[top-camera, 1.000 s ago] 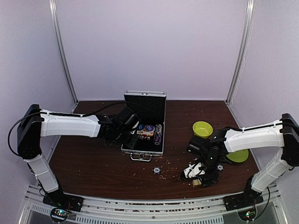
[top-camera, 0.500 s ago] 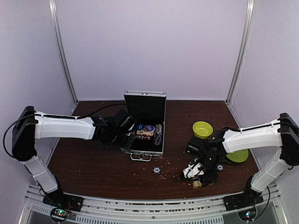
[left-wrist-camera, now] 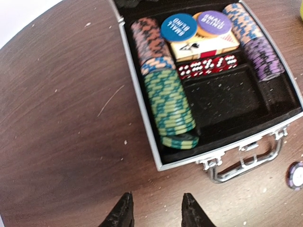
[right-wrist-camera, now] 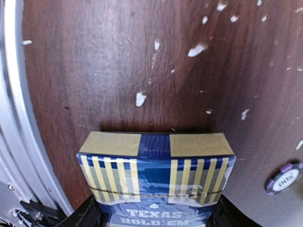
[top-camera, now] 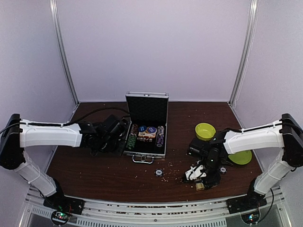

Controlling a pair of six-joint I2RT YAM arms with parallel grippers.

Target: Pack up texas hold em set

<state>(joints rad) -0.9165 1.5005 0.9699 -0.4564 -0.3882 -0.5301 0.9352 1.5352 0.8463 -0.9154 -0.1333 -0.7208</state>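
The silver case [top-camera: 163,142] lies open with its lid upright at mid-table. In the left wrist view its rim [left-wrist-camera: 142,113] frames green chips [left-wrist-camera: 170,106], orange-black chips [left-wrist-camera: 149,45], purple chips [left-wrist-camera: 262,56], red dice [left-wrist-camera: 208,66], blind buttons [left-wrist-camera: 179,27] and a card box [left-wrist-camera: 203,48]. My left gripper [left-wrist-camera: 155,213] is open and empty over bare table at the case's front left corner; it also shows in the top view [top-camera: 120,136]. My right gripper [right-wrist-camera: 154,213] is shut on a yellow-blue card box [right-wrist-camera: 156,175] near the table's front edge [top-camera: 199,185].
A loose purple chip [top-camera: 159,172] lies in front of the case handle [left-wrist-camera: 246,158]. Another chip [right-wrist-camera: 284,178] lies beside the right gripper. A lime-green bowl [top-camera: 205,130] and a flat green plate [top-camera: 241,157] sit at the right. Crumbs dot the table.
My left arm has drawn back to the left, off the case, uncovering the left chip row. The right gripper has stayed almost still with the card box.
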